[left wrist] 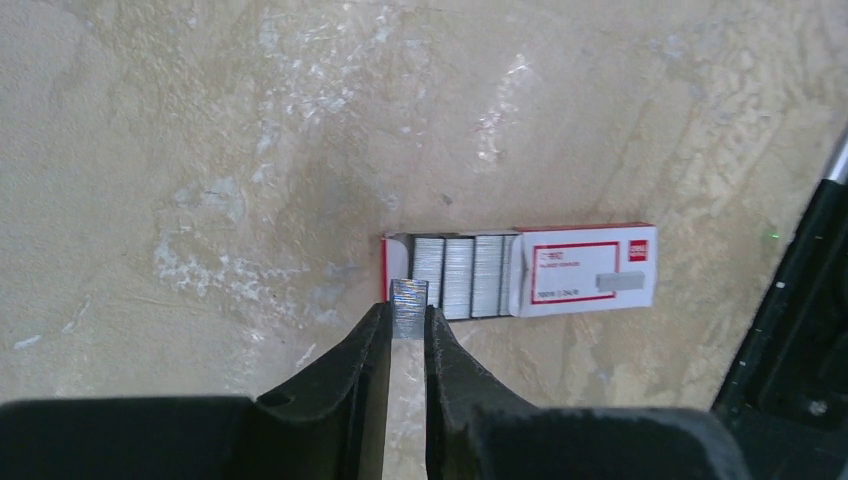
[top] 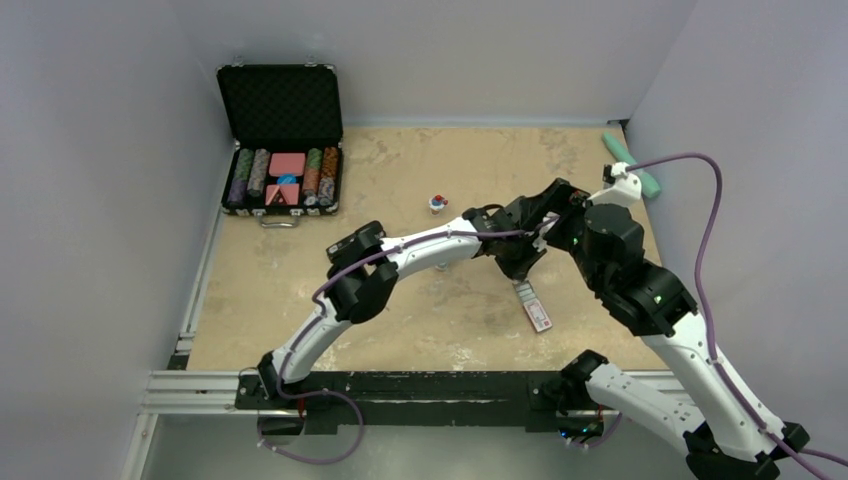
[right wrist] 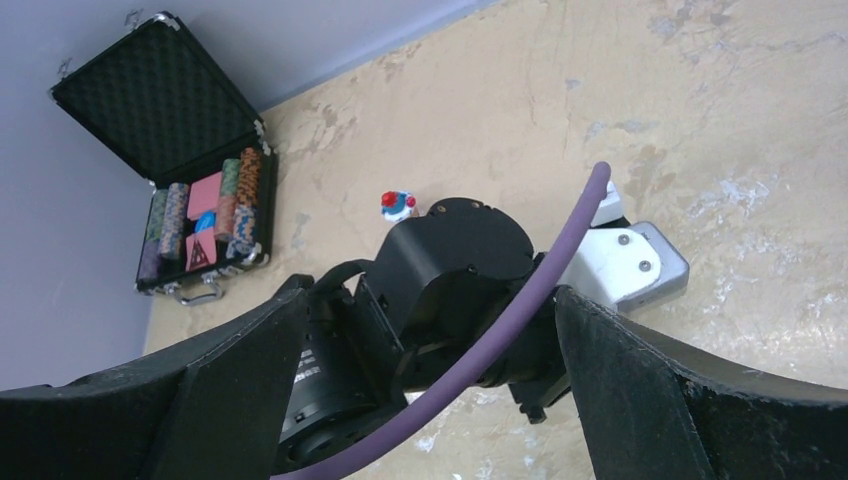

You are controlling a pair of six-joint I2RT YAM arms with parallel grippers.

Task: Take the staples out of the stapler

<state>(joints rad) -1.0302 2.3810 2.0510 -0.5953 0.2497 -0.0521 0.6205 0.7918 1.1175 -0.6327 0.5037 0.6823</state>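
the staples point(left wrist: 409, 298) — a short silvery strip — pinched upright in the left gripper point(left wrist: 408, 314)

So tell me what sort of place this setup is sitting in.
Probably a lab test cell for robot trials, not a home or office. Plain grey walls box in a scuffed tan table, an aluminium rail runs along its near edge, and an open poker-chip case sits like a prop.
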